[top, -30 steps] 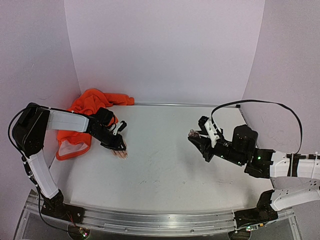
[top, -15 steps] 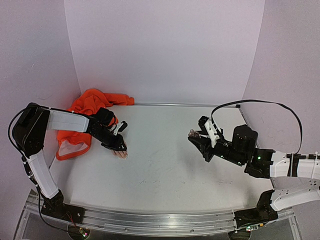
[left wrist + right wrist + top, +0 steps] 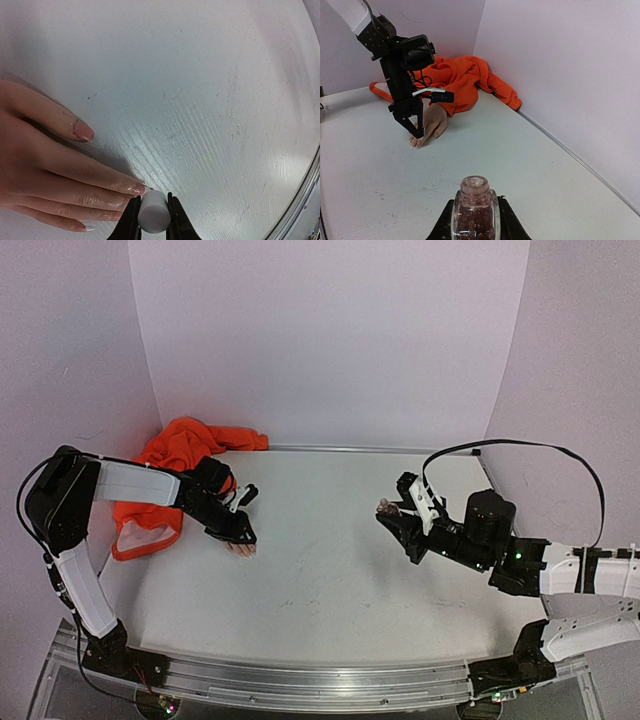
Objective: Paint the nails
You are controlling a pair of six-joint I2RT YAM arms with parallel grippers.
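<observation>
Table (image 3: 330, 580): white and scuffed, its near edge cut off by the arm rail in the top view. Sleeve (image 3: 175, 452): orange, bunched in the far-left corner, and it covered the wrist end of the mannequin hand (image 3: 40, 165). Left gripper (image 3: 244, 536) sat over the fingers, so from above only the fingertips showed. It pinched a pale cap (image 3: 153, 216) whose lower end lay inside the wrist frame. Right gripper (image 3: 388, 520) was well apart at the right, clamped on an open glass bottle (image 3: 474, 207) of reddish glitter, its base cut off. Nails (image 3: 136, 189): long, almond-shaped and pale pink, low at the table's left by the sleeve. One next to the cap showed glitter, the thumb's looked plain. The rest showed too little to tell.
</observation>
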